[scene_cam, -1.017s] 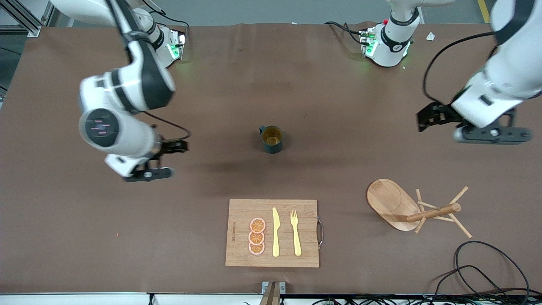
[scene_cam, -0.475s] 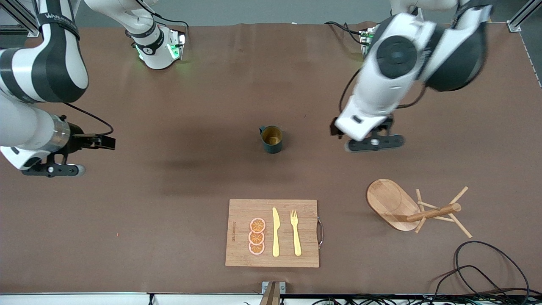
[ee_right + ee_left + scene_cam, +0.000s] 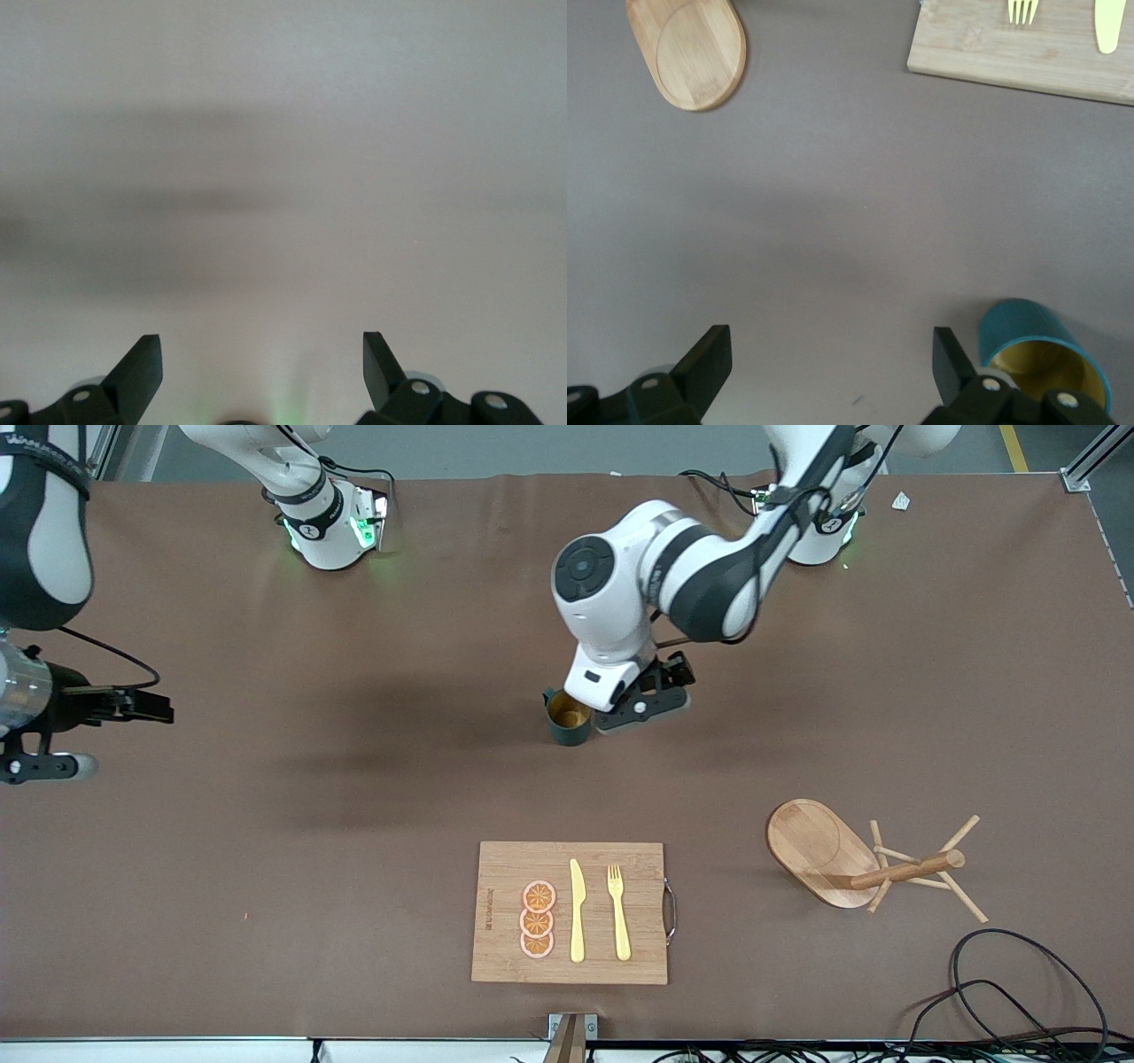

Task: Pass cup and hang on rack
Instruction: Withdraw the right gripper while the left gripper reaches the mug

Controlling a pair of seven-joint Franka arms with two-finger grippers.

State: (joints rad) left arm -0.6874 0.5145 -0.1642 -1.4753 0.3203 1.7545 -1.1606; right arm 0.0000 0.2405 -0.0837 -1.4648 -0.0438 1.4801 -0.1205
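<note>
Our left tool [image 3: 640, 707] hangs wide open and empty at frame centre, just beside the cup [image 3: 568, 717], which stands upright on the counter [image 3: 266, 868]. We judge it light, rigid, ribbed enough to grip across its wall. Our right tool [image 3: 262, 372], also wide open, waits at the left edge. The cup's handle barely shows.

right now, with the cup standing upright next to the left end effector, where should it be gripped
Probably across the rim, from above. The cup stands upright with its mouth open, and its small handle points toward the right arm's end, clear of the wall nearest the open left end effector. One finger inside, one outside that wall, should hold it and leave the handle free for the rack.
</note>
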